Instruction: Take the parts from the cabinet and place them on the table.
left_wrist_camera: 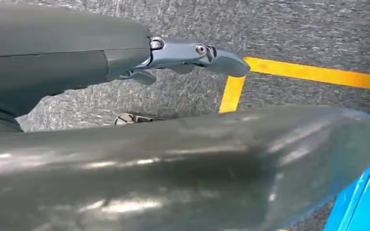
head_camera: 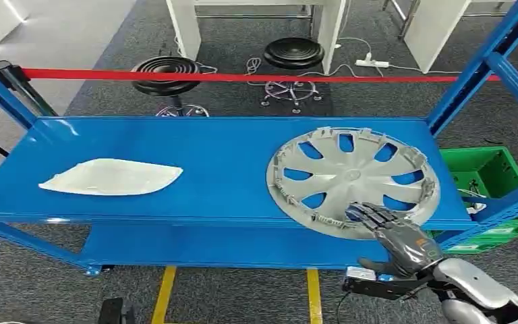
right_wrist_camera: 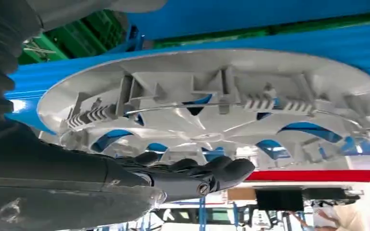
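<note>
Right hand [head_camera: 392,233] is seen at the near rim of the grey wheel cover [head_camera: 352,179], its dark fingers [head_camera: 371,214] laid over the cover's edge; in the right wrist view the fingers [right_wrist_camera: 207,171] are stretched out above the ribbed inner side of the cover [right_wrist_camera: 212,103], and whether the rim is actually gripped cannot be told. Left hand [left_wrist_camera: 192,54] is shown in its wrist view hanging over grey carpet [left_wrist_camera: 294,29] and yellow floor tape [left_wrist_camera: 313,72], fingers loosely extended with nothing held.

The blue shelf [head_camera: 202,145] of the cabinet is the largest thing in the head view, framed by blue uprights [head_camera: 492,54]. The wheel cover is lying on the right part of the shelf, inner side up, with clips standing around its rim, its near edge reaching the shelf's front lip. A white, flat, leaf-shaped part [head_camera: 111,177] is lying on the left part of the shelf, well apart from the wheel cover.

A green crate [head_camera: 489,172] is seen to the right, beyond the shelf's end. Behind the shelf a red tape barrier [head_camera: 243,77] is stretched across, and two black stools [head_camera: 168,73] are standing on the carpet beyond it. A white power strip [head_camera: 371,63] is lying on the floor farther back.
</note>
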You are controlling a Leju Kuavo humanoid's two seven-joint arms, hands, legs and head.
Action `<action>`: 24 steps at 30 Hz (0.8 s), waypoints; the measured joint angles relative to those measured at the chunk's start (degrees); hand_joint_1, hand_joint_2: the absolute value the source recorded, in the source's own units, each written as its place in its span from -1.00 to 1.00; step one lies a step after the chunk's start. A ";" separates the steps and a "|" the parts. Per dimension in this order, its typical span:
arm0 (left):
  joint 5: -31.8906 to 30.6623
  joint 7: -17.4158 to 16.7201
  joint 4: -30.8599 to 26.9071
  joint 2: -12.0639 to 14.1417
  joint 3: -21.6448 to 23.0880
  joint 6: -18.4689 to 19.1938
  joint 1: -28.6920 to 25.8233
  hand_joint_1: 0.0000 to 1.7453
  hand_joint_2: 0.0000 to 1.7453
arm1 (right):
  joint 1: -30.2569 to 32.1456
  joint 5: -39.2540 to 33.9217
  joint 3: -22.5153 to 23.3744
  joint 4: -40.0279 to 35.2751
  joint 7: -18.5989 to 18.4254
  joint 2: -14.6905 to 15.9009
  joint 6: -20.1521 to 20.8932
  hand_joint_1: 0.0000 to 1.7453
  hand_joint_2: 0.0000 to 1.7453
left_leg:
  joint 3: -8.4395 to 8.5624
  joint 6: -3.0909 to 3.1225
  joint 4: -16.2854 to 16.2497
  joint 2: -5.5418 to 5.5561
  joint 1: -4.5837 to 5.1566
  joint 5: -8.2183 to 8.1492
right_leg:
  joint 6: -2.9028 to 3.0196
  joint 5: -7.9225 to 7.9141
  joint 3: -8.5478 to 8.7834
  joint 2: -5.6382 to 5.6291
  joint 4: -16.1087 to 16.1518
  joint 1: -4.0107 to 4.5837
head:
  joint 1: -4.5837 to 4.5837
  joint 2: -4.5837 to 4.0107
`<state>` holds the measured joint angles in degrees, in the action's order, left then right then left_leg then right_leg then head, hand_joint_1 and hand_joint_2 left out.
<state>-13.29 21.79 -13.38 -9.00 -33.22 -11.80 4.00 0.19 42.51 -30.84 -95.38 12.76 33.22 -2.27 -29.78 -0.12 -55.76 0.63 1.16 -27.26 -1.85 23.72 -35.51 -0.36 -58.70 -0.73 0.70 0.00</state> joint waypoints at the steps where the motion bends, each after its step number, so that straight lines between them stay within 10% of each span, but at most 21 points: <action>1: -0.04 0.00 0.00 0.02 -0.02 0.00 0.02 -1.00 -1.00 | 0.06 0.00 -0.02 0.00 0.02 0.00 0.07 -1.00 1.00 | 0.00 0.00 0.00 0.00 0.00 0.00 | 0.00 -0.01 0.00 0.00 0.00 0.00 | 0.00 0.00; 24: -1.16 -0.02 0.00 0.31 -0.07 0.00 0.24 -1.00 -1.00 | 0.11 2.60 -0.24 1.20 -0.48 -0.61 -1.49 -1.00 1.00 | 0.05 0.00 0.00 0.00 0.00 0.01 | -0.03 -0.03 -0.01 -0.01 0.00 0.00 | 0.00 0.00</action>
<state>-14.45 21.77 -13.38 -8.70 -33.29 -11.80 4.24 0.29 45.11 -31.08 -94.18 12.28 32.61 -3.76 -29.73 -0.12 -55.76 0.63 1.16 -27.25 -1.89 23.69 -35.52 -0.37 -58.70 -0.73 0.70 0.00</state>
